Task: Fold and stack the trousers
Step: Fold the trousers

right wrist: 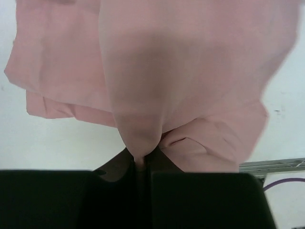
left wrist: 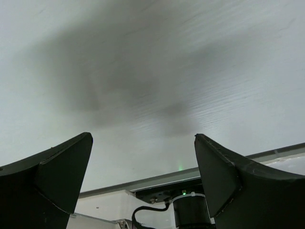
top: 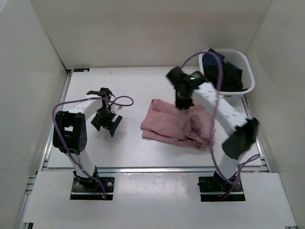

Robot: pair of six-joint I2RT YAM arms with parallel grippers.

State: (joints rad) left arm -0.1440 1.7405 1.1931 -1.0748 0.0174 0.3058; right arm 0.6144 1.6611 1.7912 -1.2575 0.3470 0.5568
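Trousers (top: 172, 125): pink, bunched in a rough fold on the table (top: 133, 86), right of centre; one part is lifted off the heap and the rest lies flat on the surface.

Right gripper (top: 182, 105): positioned over the upper right part of the trousers, pointing down; in the wrist view the right gripper (right wrist: 139, 164) has its fingers together, clamped on a pinched ridge of the trousers (right wrist: 143, 71); the fabric hangs away from the fingers in a taut fold, with further layers spread on the white surface beyond it.

Left gripper (top: 106, 126): low over bare table, left of centre, well apart from the trousers; in the wrist view the left gripper (left wrist: 143, 137) has its fingers (left wrist: 62, 167) wide apart with nothing between them; the white surface and a shadow show past them.

Basket (top: 248, 64): white, at the far right corner of the table, near the right arm's elbow; it contains dark clothes (top: 231, 76); it does not touch the trousers.

Cables (top: 125, 101): purple, one looped along each arm.
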